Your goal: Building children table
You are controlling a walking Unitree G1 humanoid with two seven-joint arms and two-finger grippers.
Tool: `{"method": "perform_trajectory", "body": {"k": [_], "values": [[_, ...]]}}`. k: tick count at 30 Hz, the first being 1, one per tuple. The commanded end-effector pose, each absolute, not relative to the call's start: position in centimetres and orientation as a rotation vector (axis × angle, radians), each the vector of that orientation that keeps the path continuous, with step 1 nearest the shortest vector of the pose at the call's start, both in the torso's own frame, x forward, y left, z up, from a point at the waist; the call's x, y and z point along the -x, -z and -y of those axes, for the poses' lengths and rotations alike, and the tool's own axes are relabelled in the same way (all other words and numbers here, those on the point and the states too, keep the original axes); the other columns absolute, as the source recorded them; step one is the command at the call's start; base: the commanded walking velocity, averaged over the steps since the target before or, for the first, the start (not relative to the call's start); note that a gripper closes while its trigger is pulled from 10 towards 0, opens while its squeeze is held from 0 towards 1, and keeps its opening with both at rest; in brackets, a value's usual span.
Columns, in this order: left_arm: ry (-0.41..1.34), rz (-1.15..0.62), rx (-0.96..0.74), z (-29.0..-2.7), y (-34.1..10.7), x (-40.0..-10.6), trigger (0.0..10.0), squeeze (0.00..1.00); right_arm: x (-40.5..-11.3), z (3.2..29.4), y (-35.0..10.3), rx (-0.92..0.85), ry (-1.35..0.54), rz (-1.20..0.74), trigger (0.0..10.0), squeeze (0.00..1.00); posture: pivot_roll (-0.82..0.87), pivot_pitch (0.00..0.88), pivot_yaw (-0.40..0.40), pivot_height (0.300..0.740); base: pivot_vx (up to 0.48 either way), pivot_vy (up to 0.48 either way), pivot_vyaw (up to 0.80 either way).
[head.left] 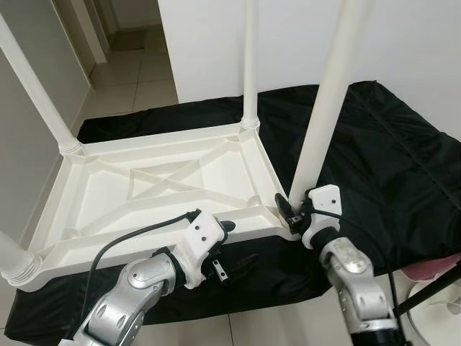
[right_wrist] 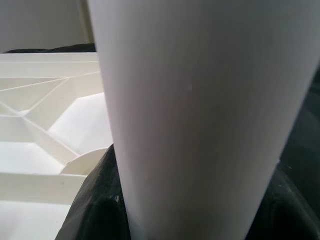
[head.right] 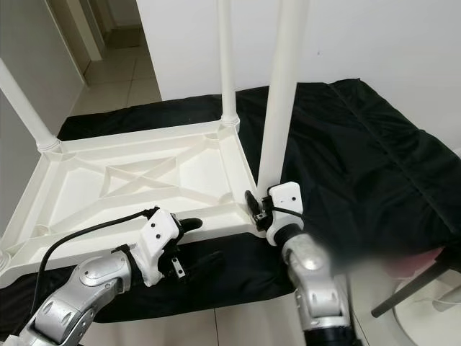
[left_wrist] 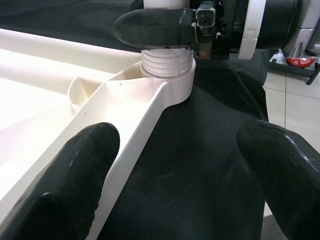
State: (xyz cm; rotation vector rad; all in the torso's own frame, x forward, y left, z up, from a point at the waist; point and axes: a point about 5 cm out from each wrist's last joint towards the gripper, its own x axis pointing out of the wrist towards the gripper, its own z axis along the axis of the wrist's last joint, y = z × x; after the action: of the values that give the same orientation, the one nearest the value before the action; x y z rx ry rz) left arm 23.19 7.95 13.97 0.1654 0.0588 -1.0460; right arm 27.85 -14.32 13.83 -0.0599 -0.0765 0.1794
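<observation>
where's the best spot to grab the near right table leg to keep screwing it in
Low on the leg, just above its threaded base at the corner socket of the upturned tabletop. The right gripper is shut on it there, coming in from the robot's near side. The shaft is a plain round tube standing upright, so a grip across it near the socket should turn it with least wobble.

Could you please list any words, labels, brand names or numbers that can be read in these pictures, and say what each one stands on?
None: no readable text on the upturned white plastic table top, its white tube legs, the black cloth or either gripper.
</observation>
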Motion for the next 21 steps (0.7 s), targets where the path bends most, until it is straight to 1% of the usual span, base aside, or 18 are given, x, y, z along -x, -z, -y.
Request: {"method": "perform_trajectory", "body": {"k": [1,3,6,9,10,16,17,21], "values": [[1.074,-0.073,-0.168,-8.0,-13.6,-23.0,10.0,0.00,-27.4,14.1,-12.4,0.013,-0.075,0.004,10.0,0.00,-0.11,0.000,0.069,0.740,0.000,0.000,0.00],[1.073,-0.073,-0.168,-8.1,-13.6,-23.0,10.0,0.00,-27.1,13.4,-12.3,-0.016,-0.002,0.002,10.0,0.00,-0.11,0.000,0.066,0.740,0.000,0.000,0.00],[1.073,-0.073,-0.169,-8.1,-13.6,-23.0,10.0,0.00,-27.0,13.2,-12.3,-0.021,0.014,0.002,10.0,0.00,-0.11,0.000,0.066,0.740,0.000,0.000,0.00],[1.073,-0.073,-0.168,-8.0,-13.6,-22.9,10.0,0.00,-26.6,12.2,-12.1,-0.058,0.087,-0.019,10.0,0.00,-0.11,0.000,0.066,0.740,0.000,0.000,0.00],[1.073,-0.073,-0.168,-8.0,-13.5,-22.9,10.0,0.00,-26.5,11.8,-12.2,-0.059,0.086,-0.023,10.0,0.00,-0.11,0.000,0.066,0.740,0.000,0.000,0.00],[1.077,-0.075,-0.167,-8.0,-13.5,-22.8,10.0,0.00,-26.4,11.5,-12.8,-0.073,0.055,0.008,10.0,0.00,-0.11,0.001,0.069,0.740,0.000,0.000,0.00],[1.080,-0.075,-0.170,-8.0,-13.5,-22.9,10.0,0.00,-26.4,11.5,-13.1,-0.081,0.028,0.033,10.0,1.00,-0.11,0.001,0.069,0.740,0.000,0.000,0.00],[1.080,-0.071,-0.170,-8.0,-13.6,-23.0,10.0,0.00,-26.3,11.6,-13.6,-0.073,0.008,0.067,10.0,1.00,-0.11,0.002,0.069,0.740,0.000,0.000,0.00]]}}
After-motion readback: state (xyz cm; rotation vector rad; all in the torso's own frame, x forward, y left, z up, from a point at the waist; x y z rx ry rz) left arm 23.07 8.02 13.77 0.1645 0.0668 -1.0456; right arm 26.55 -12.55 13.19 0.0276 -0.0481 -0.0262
